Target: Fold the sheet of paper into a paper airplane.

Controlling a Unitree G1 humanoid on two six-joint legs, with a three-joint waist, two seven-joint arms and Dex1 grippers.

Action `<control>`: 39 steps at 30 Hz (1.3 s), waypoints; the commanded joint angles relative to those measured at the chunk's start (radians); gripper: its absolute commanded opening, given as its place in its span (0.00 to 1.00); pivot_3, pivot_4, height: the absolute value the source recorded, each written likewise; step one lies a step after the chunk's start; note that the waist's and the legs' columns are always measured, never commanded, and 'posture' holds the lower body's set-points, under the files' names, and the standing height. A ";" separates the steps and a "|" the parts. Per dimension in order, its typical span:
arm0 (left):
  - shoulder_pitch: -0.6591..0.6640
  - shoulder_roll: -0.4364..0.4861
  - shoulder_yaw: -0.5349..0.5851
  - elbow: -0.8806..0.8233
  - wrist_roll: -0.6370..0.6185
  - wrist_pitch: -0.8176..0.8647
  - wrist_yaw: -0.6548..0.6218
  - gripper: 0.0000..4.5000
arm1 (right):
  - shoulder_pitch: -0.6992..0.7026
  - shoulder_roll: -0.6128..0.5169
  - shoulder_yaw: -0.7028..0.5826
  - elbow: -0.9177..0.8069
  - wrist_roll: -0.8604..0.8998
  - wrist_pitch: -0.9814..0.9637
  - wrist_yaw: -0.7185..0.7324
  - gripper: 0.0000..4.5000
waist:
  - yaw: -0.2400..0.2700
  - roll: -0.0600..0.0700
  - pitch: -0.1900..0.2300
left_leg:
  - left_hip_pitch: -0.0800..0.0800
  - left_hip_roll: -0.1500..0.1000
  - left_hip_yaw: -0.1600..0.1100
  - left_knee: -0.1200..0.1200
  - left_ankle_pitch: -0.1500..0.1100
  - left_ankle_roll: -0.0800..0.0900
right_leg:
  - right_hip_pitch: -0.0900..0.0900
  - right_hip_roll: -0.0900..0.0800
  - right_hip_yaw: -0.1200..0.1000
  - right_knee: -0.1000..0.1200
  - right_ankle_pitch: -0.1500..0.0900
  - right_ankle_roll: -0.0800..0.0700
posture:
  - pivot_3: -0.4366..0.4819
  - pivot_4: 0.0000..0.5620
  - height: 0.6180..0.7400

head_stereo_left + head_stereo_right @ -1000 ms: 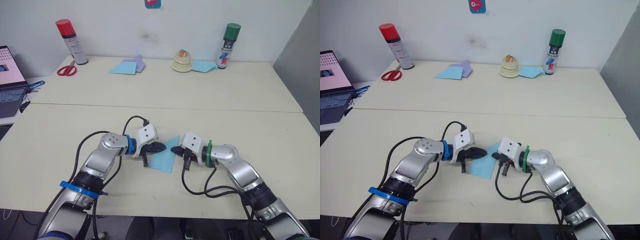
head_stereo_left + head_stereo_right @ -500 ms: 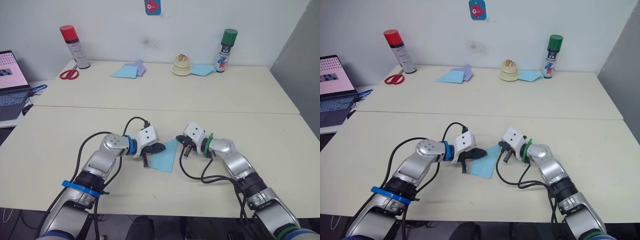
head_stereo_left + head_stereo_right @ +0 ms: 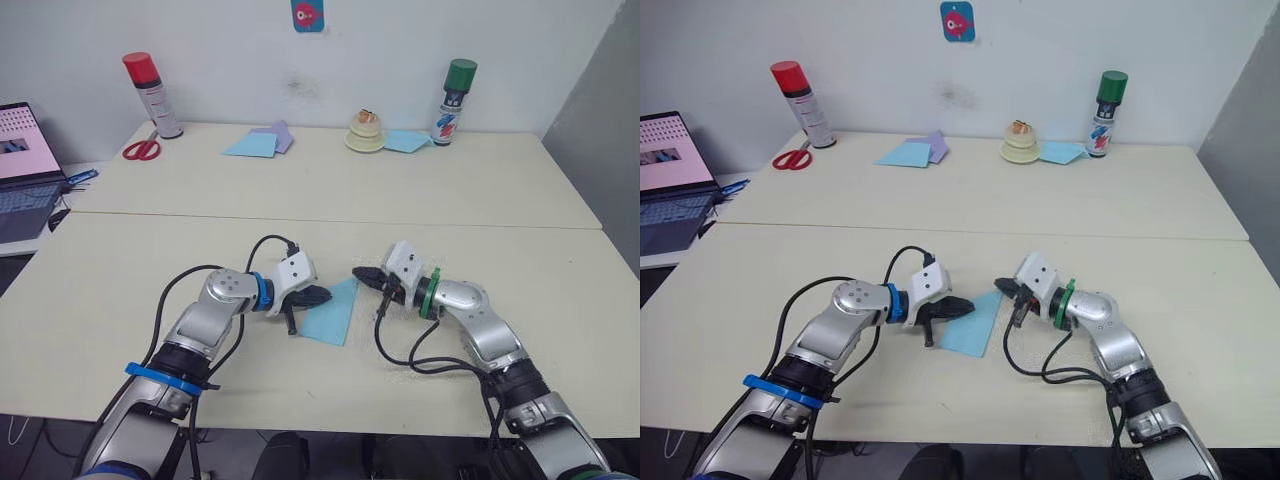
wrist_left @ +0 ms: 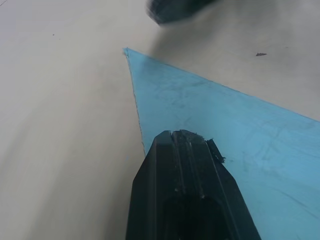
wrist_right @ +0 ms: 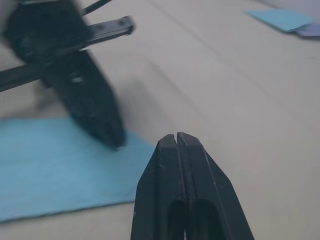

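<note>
The sheet of paper (image 3: pixel 333 314) lies on the near table as a light-blue folded triangle, its point towards the far side. My left gripper (image 3: pixel 318 294) is shut, and its tip rests on the paper's left edge (image 4: pixel 210 110). My right gripper (image 3: pixel 362 273) is also shut and holds nothing. It hovers just right of the paper's pointed tip, apart from it. In the right wrist view its shut fingers (image 5: pixel 177 150) point past the paper (image 5: pixel 50 165) at bare table.
At the back stand a red spray can (image 3: pixel 146 92) and a green spray can (image 3: pixel 453 92). Red scissors (image 3: pixel 140 150), light-blue and lilac sheets (image 3: pixel 255 143) and a cream object (image 3: pixel 365 130) lie near them. A laptop (image 3: pixel 20 160) sits far left.
My right gripper has drawn back off the paper's right edge, ending up beside its tip, and the arm has swung right. The left gripper and the paper have stayed in place.
</note>
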 commanded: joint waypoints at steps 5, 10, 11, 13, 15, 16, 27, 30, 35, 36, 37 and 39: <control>0.027 0.004 -0.013 0.013 0.018 0.041 -0.008 0.00 | 0.032 -0.015 0.092 -0.005 -0.023 0.043 0.100 0.00 | 0.000 0.000 0.000 | 0.000 0.000 0.000 0.000 0.000 0.000 | 0.000 0.000 0.000 0.000 0.000 0.000 | 0.48 0.27 0.91; 0.028 0.005 -0.008 0.011 0.017 0.048 -0.008 0.00 | 0.082 -0.084 0.170 -0.068 -0.019 0.095 0.239 0.00 | 0.000 0.000 0.000 | 0.000 0.000 0.000 0.000 0.000 0.000 | 0.000 0.000 0.000 0.000 -0.001 0.000 | 0.48 0.27 0.91; 0.028 0.004 -0.008 0.011 0.018 0.049 -0.008 0.00 | 0.090 -0.097 0.180 -0.083 -0.017 0.112 0.258 0.00 | 0.000 0.000 0.000 | 0.000 0.000 0.000 -0.001 0.000 0.000 | 0.000 0.000 0.000 -0.001 -0.001 0.000 | 0.48 0.27 0.91; 0.028 0.003 -0.008 0.010 0.018 0.051 -0.007 0.00 | 0.103 -0.117 0.192 -0.103 -0.020 0.129 0.277 0.00 | 0.000 0.000 -0.001 | 0.000 0.000 0.000 -0.001 0.000 0.000 | 0.000 0.000 0.000 -0.001 -0.001 0.000 | 0.48 0.27 0.91; 0.027 0.001 -0.009 0.013 0.018 0.050 -0.007 0.00 | 0.111 -0.130 0.200 -0.113 -0.032 0.130 0.287 0.00 | 0.000 0.000 -0.001 | 0.001 0.000 0.000 -0.001 0.000 0.000 | 0.000 0.000 0.000 -0.001 -0.001 0.000 | 0.48 0.27 0.91; 0.026 0.000 -0.009 0.013 0.018 0.050 -0.007 0.00 | 0.115 -0.133 0.201 -0.116 -0.035 0.128 0.287 0.00 | 0.000 0.000 -0.001 | 0.001 0.000 0.000 -0.001 0.000 0.000 | 0.000 0.000 0.000 0.000 -0.001 0.000 | 0.48 0.27 0.91; 0.032 -0.002 -0.008 0.010 0.019 0.047 -0.003 0.00 | 0.125 -0.151 0.094 -0.261 0.027 0.081 0.247 0.00 | 0.000 0.001 -0.001 | 0.001 0.000 0.000 -0.001 0.000 0.000 | 0.000 0.000 -0.001 -0.001 -0.001 0.000 | 0.48 0.27 0.91; 0.035 -0.005 -0.002 0.004 0.013 0.038 -0.001 0.00 | 0.134 -0.182 0.071 -0.322 0.050 0.107 0.251 0.00 | 0.000 0.001 0.000 | 0.000 0.000 0.000 -0.001 0.000 0.000 | 0.000 0.000 0.000 -0.001 -0.001 0.000 | 0.48 0.27 0.91; 0.023 -0.019 0.040 -0.039 -0.032 -0.002 -0.011 0.00 | 0.129 -0.194 0.024 -0.405 0.093 0.157 0.225 0.00 | 0.000 0.001 0.002 | -0.001 0.000 0.000 -0.001 0.000 0.000 | -0.001 0.000 -0.001 -0.001 -0.001 0.000 | 0.48 0.27 0.91; 0.014 -0.018 0.053 -0.054 -0.046 -0.012 -0.016 0.00 | 0.125 -0.193 0.016 -0.418 0.099 0.166 0.216 0.00 | 0.000 0.001 0.004 | -0.001 0.000 -0.001 -0.001 0.000 0.000 | -0.001 0.000 -0.001 -0.001 -0.001 0.000 | 0.48 0.27 0.91; 0.005 -0.014 0.065 -0.069 -0.059 -0.021 -0.020 0.00 | 0.122 -0.189 0.007 -0.430 0.106 0.178 0.206 0.00 | 0.001 0.000 0.005 | -0.001 0.000 -0.001 -0.001 0.000 0.000 | -0.001 0.000 -0.001 -0.001 -0.001 0.000 | 0.48 0.27 0.91; -0.012 -0.004 0.093 -0.107 -0.096 -0.018 -0.037 0.00 | 0.116 -0.183 -0.008 -0.454 0.116 0.197 0.187 0.00 | 0.001 -0.002 0.011 | -0.003 0.000 -0.001 -0.001 0.000 0.000 | -0.002 0.000 -0.001 -0.001 -0.001 0.000 | 0.48 0.27 0.91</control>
